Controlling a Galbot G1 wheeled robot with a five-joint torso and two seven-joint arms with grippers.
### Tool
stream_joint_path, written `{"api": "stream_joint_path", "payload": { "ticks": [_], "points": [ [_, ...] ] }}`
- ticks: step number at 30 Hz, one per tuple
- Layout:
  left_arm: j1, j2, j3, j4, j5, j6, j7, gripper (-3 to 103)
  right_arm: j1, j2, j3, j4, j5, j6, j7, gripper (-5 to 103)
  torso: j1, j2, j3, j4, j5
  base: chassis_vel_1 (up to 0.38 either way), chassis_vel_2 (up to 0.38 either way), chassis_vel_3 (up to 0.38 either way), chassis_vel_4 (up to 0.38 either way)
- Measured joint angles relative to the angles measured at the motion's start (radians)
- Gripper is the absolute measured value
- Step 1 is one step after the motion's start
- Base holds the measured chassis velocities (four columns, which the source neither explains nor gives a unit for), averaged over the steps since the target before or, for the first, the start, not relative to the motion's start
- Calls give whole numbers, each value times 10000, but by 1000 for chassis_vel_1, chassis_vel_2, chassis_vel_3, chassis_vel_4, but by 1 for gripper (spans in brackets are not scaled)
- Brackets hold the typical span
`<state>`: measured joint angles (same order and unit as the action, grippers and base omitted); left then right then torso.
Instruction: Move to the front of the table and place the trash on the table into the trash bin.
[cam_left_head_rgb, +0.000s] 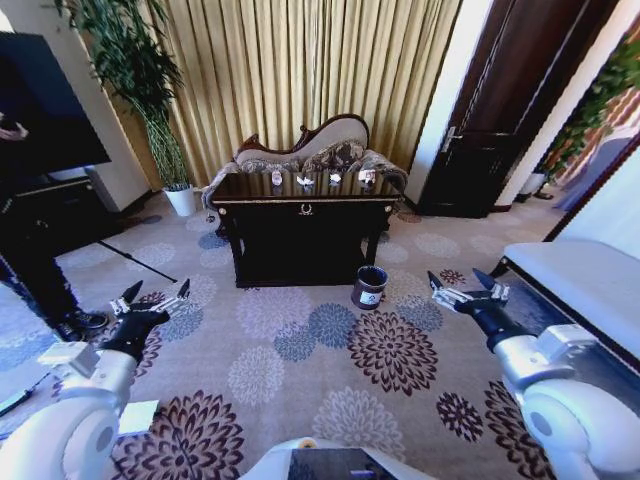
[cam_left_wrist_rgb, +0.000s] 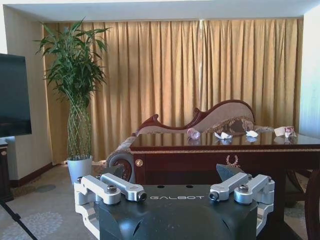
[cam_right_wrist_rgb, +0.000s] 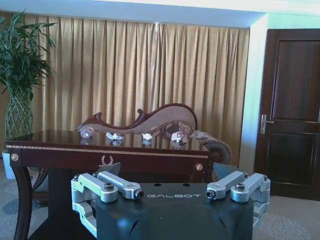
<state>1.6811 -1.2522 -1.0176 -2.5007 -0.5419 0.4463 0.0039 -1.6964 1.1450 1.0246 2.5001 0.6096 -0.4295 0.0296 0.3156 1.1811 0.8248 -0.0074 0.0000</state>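
Gold curtains (cam_left_head_rgb: 300, 70) hang along the far wall. In front of them stands a patterned sofa (cam_left_head_rgb: 320, 150) with a curved wooden back. A tall green plant (cam_left_head_rgb: 140, 70) grows in a white pot (cam_left_head_rgb: 182, 200) at the left. A dark door (cam_left_head_rgb: 510, 110) is at the right. The carpet (cam_left_head_rgb: 330, 350) has big flower shapes.

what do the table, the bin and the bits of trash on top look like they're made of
The table looks like dark polished wood: its top mirrors the trash, and it has gold trim. The trash bin looks like dark brown plastic or lacquered metal with a shiny rim; which one is unclear. The white trash pieces look like crumpled paper, and the bottle like clear plastic, though it is small here.
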Motion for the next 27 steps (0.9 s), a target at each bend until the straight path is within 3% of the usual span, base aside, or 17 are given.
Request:
{"api": "stream_joint_path", "payload": {
  "ticks": [15,27],
  "points": [
    [11,7,-14,5,3,-74,15,100,1,-22,11,0,123,0,3,100,-2,2,-1,0,0,-16,14,13,-8],
    [35,-44,-11,6,18,-162,62,100,-16,-8,7,0,126,13,8,100,2,-1,1,0,-1,-152,147,155,-139]
  ]
}}
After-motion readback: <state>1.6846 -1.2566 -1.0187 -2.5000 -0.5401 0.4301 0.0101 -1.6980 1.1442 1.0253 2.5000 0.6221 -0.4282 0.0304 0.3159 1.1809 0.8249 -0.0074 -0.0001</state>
